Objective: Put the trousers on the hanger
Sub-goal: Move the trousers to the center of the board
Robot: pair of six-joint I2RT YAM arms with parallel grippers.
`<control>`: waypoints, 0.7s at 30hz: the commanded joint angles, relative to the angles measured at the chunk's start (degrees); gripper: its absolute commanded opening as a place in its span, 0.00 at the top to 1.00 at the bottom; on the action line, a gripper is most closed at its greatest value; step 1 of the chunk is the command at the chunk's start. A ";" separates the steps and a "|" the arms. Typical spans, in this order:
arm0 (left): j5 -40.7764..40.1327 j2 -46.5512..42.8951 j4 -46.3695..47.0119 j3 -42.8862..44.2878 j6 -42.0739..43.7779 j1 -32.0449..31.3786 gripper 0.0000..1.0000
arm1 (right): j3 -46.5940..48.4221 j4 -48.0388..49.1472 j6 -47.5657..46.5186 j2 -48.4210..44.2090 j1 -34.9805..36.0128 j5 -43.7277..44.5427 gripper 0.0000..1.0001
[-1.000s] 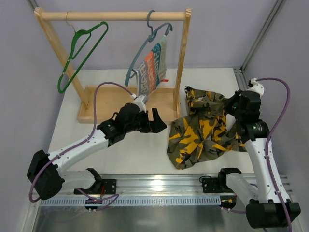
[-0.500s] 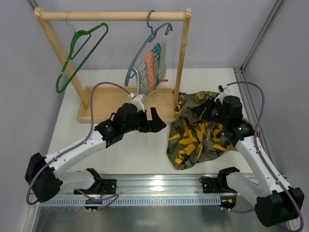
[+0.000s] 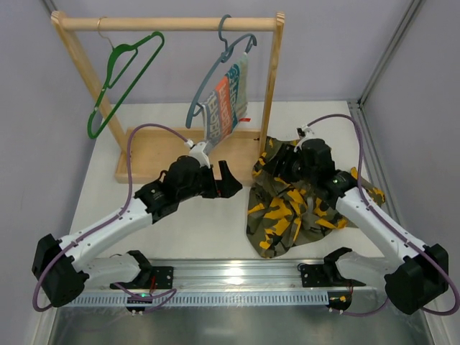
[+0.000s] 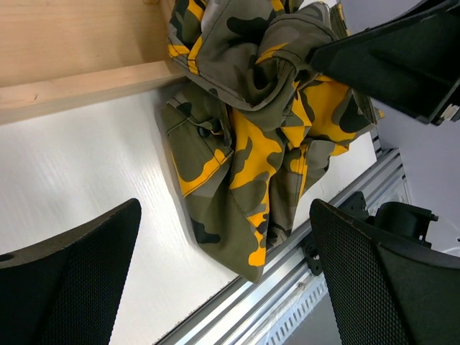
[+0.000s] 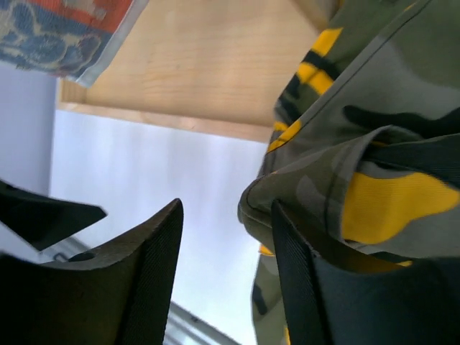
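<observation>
Inspector: White tabletop (image 3: 194, 230), grey walls behind. What stood at the far edge?

Technician: A light wooden garment rack (image 3: 172, 24) stood on its flat wooden base (image 3: 154, 154). The thin bright green wire-frame hanger (image 3: 122, 50) hung by its metal hook near the left end of the rail, tilted, with nothing on it. A thicker grey-blue hanger (image 3: 228, 50) hung nearer the right upright and carried a small striped orange, teal and white cloth (image 3: 224, 104).

Inspector: Location of the garment?

Technician: The long camouflage-print fabric trousers (image 3: 295, 208), olive, black and yellow-orange, lay crumpled on the right half of the table. Their far edge overlapped the right corner of the base. Their near edge lay close to the aluminium mounting rail (image 3: 237, 269). They were well apart from the green hanger.

Inspector: Left gripper status?

Technician: The left gripper (image 3: 228, 180) was positioned at mid-table, just left of the trousers and pointing at them. Its jaws were spread fully and gripped nothing.

Inspector: Right gripper status?

Technician: The right gripper (image 5: 226, 208) sat over the far part of the heap, beside the base. Its jaws stood partly apart, with bare table visible through the gap. A fold of the trousers lay draped against one finger (image 5: 302, 287), touching it, but no fabric was pinched between the two.
</observation>
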 commanded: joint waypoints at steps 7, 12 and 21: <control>-1.84 -2.90 -0.83 -0.86 1.28 0.01 0.00 | 4.62 -9.33 -7.70 -4.14 -19.02 14.27 0.41; -1.76 -2.98 -1.18 -0.95 1.36 0.01 0.00 | 4.70 -4.85 -6.91 4.88 -30.05 8.75 0.32; -1.84 -3.95 -2.14 -1.83 1.72 0.10 0.00 | 15.52 -3.09 -15.16 25.13 -34.11 -6.91 0.18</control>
